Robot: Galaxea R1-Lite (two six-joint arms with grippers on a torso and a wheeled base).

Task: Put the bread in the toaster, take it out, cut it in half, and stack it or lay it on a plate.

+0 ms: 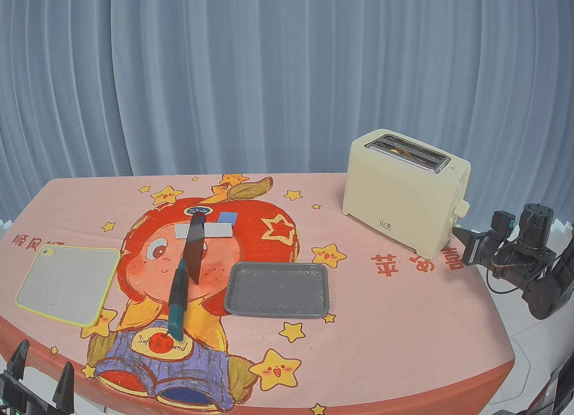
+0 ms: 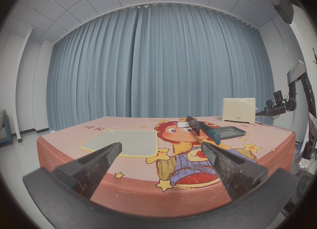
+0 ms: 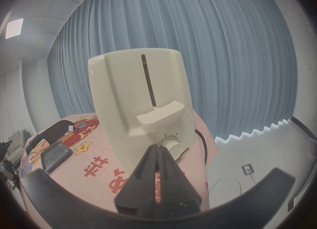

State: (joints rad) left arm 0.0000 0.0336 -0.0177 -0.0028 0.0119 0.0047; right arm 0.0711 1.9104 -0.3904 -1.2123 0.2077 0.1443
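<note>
The cream toaster stands at the table's back right, with bread sunk low in its top slot. Its side lever sits near the bottom of its track. My right gripper is shut and empty, with its tips just under that lever, by the round dial; it sits off the toaster's right end. My left gripper hangs open before the table's front left edge. A teal-handled knife leans on a small stand. The grey tray lies mid-table.
A grey cutting board with a yellow rim lies at the front left of the cartoon tablecloth. White and blue cards lie behind the knife. A black cord runs behind the toaster. A blue curtain hangs behind the table.
</note>
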